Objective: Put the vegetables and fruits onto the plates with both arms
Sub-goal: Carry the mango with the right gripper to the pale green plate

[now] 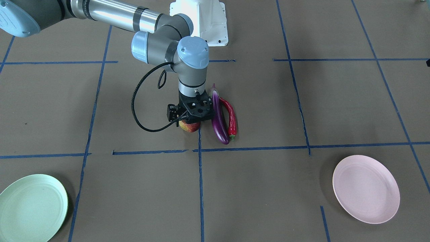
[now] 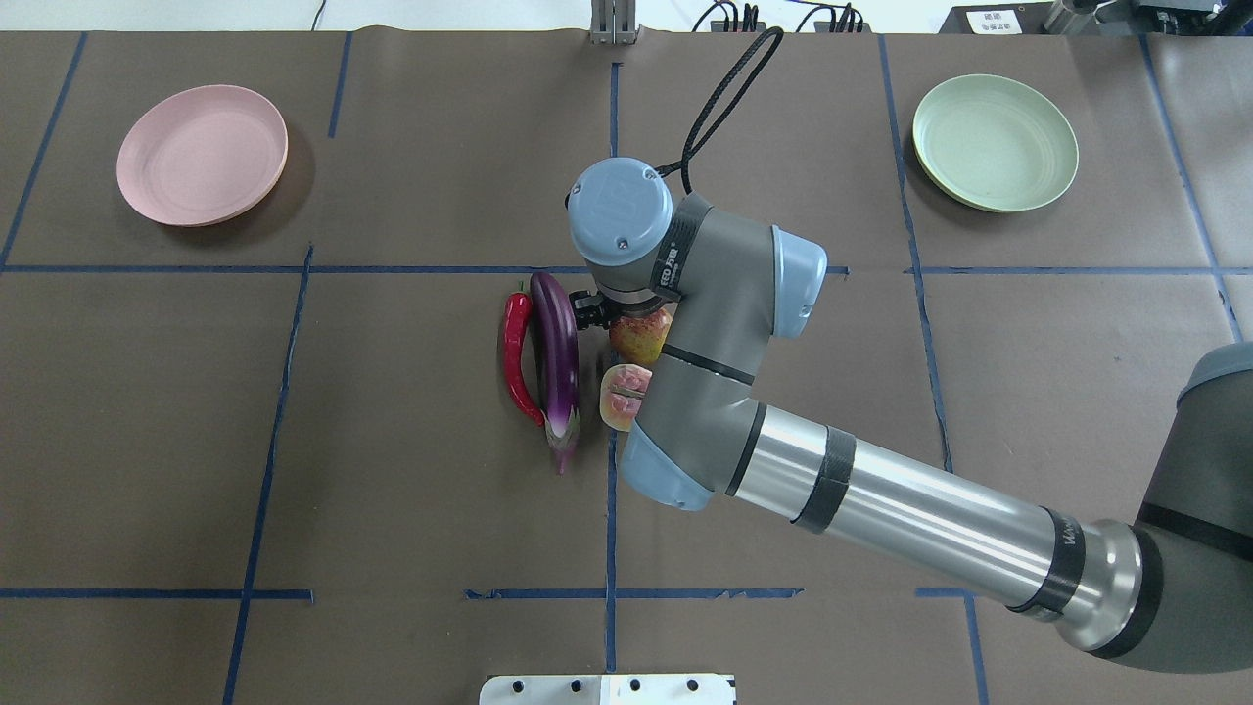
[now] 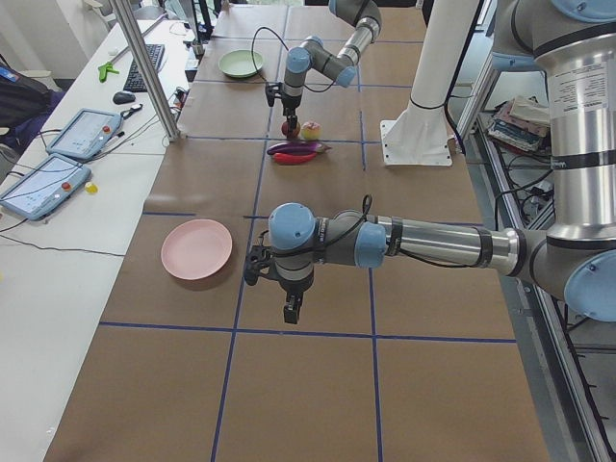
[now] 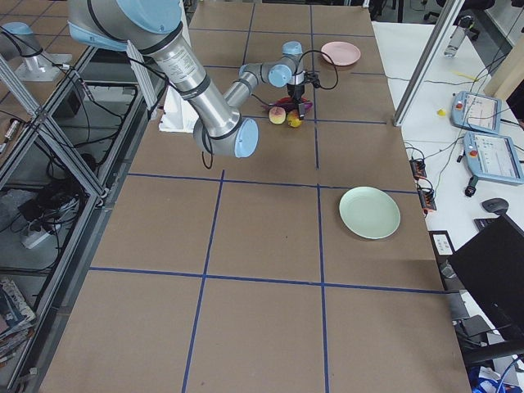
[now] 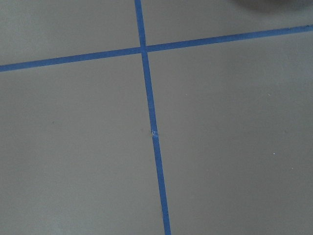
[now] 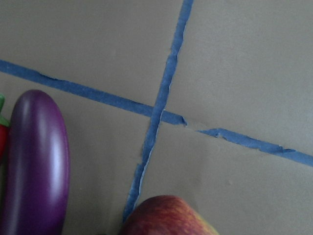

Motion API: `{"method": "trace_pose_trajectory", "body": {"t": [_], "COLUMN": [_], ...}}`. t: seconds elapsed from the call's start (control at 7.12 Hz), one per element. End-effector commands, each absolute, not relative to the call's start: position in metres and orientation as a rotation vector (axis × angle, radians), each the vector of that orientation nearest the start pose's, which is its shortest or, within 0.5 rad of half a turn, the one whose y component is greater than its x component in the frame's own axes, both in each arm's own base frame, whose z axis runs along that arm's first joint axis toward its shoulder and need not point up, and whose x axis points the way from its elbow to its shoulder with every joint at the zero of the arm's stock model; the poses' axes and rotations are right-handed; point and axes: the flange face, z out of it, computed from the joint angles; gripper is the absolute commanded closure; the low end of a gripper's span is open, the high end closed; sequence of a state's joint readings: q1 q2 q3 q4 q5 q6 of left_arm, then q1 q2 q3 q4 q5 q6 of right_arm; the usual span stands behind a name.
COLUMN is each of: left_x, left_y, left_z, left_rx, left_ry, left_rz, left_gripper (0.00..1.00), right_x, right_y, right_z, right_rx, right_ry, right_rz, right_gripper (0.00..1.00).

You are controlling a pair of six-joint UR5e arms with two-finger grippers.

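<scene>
Right claw (image 1: 191,117) poised directly above the red-green fruit (image 1: 190,127), the eggplant (image 1: 217,116) lying lengthwise just beside me; my jaws are spread wide.

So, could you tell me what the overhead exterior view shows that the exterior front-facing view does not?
Only the overhead view shows the paler pink fruit, near the stem end of the eggplant; the right arm hides it from the front. Only the front-facing view shows the right gripper clearly, low over the red-green fruit; from overhead the arm covers most of it. Both show the eggplant, chili pepper, red-green fruit, and the empty pink plate and green plate.
</scene>
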State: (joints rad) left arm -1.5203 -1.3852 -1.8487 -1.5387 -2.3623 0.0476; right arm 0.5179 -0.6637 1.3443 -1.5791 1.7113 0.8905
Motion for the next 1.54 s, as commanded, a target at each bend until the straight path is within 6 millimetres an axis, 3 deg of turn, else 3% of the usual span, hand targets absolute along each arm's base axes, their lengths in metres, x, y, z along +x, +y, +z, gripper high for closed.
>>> {"method": "trace_pose_trajectory", "body": {"t": [0.0, 0.14, 0.28, 0.42, 0.56, 0.7, 0.84, 0.98, 1.26, 1.4], "left_x": [-0.041, -0.039, -0.039, -0.039, -0.039, -0.039, -0.039, -0.038, -0.038, -0.038], "left_y": [-0.418, -0.419, -0.419, -0.419, -0.419, -0.419, -0.419, -0.419, -0.419, -0.419], "left_z": [0.61, 0.61, 0.61, 0.61, 0.61, 0.609, 0.609, 0.609, 0.609, 0.609], "left_rx": [0.052, 0.051, 0.049, 0.05, 0.049, 0.052, 0.052, 0.05, 0.05, 0.05], "left_ry": [0.792, 0.792, 0.792, 0.792, 0.792, 0.792, 0.794, 0.794, 0.794, 0.794], "left_rz": [0.117, 0.12, 0.121, 0.121, 0.121, 0.122, 0.122, 0.123, 0.123, 0.123], "left_gripper": [0.0, 0.0, 0.0, 0.0, 0.0, 0.0, 0.0, 0.0, 0.0, 0.0], "right_x": [-0.626, -0.627, -0.627, -0.622, -0.598, -0.553, -0.507, -0.442, -0.324, -0.279], "right_y": [-0.485, -0.484, -0.485, -0.49, -0.514, -0.559, -0.599, -0.644, -0.703, -0.727], "right_z": [0.203, 0.202, 0.2, 0.196, 0.189, 0.189, 0.201, 0.236, 0.326, 0.369], "right_rx": [0.269, 0.27, 0.27, 0.273, 0.257, 0.234, 0.242, 0.253, 0.265, 0.25], "right_ry": [-0.603, -0.603, -0.605, -0.611, -0.641, -0.676, -0.678, -0.664, -0.619, -0.639], "right_rz": [-0.242, -0.255, -0.255, -0.248, -0.219, -0.215, -0.262, -0.326, -0.463, -0.497], "right_gripper": [0.02, 0.23, 0.76, 0.96, 0.98, 0.98, 0.98, 0.98, 0.98, 0.98]}}
